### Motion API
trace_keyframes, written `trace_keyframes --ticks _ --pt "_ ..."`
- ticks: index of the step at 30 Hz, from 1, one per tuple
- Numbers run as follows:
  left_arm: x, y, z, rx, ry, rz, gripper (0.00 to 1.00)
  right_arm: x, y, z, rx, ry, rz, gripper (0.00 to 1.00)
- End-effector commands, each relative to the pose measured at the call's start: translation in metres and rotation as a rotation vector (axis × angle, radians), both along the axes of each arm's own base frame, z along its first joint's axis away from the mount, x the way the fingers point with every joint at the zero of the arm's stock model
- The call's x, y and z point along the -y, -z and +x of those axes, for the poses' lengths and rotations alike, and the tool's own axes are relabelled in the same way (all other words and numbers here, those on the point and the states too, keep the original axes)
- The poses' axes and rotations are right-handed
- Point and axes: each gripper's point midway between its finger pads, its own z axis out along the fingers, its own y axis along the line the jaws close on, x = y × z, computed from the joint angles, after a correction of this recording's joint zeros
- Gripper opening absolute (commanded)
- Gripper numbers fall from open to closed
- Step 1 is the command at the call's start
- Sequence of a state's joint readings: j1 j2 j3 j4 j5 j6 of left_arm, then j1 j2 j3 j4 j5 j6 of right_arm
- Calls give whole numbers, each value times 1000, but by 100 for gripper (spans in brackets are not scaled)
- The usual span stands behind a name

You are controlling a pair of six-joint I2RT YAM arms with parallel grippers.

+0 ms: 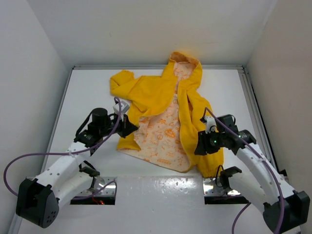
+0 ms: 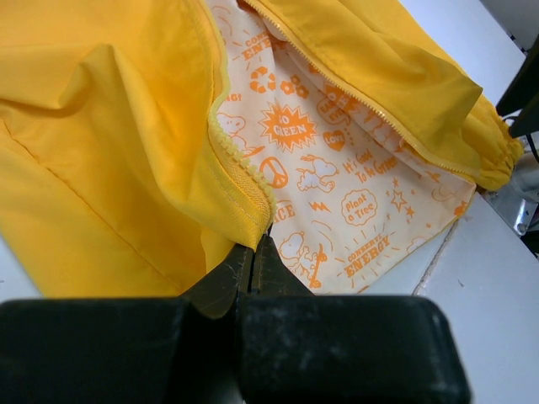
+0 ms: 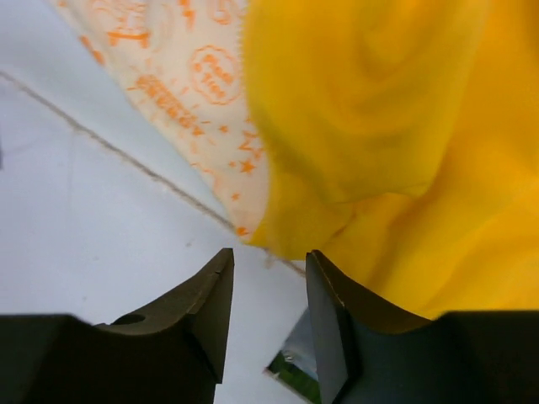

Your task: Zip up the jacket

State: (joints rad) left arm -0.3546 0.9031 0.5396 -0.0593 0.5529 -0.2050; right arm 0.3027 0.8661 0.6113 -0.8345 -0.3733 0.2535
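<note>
Overhead, white table (image 1: 90,90), white walls (image 1: 156,29), yellow jacket (image 1: 156,92)

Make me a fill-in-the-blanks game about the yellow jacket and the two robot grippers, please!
1. The jacket lies unzipped, and its white lining is printed with pictures in the colour ____.
2. The left gripper is ____ on the bottom corner of the jacket's zipper edge.
3. The right gripper holds nothing, and its jaws are ____.

Missing words: orange; shut; open.
</note>
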Motion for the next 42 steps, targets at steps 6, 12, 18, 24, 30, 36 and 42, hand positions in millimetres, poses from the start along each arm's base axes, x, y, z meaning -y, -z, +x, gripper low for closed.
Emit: trace_keyframes --ticks 6,12,18,24,30,36,42 --pt "3 -15 4 60 12 -7 0 -17 6 -36 -208 -37 108 55" --pt "3 -15 4 60 12 -7 0 -9 23 -16 -166 40 36 59" --pt "2 -14 5 61 4 -4 0 -9 35 -14 -219 74 24 58" --pt "2 -14 5 61 4 -4 0 -9 51 -18 -269 67 7 55" --pt "2 -14 5 61 4 -4 0 -3 60 -22 -270 37 -7 53" --pt "2 -10 4 53 4 -1 0 -3 63 -24 -284 38 35 47" --pt "3 -12 4 54 1 -9 0 -20 47 -18 -283 34 229 47"
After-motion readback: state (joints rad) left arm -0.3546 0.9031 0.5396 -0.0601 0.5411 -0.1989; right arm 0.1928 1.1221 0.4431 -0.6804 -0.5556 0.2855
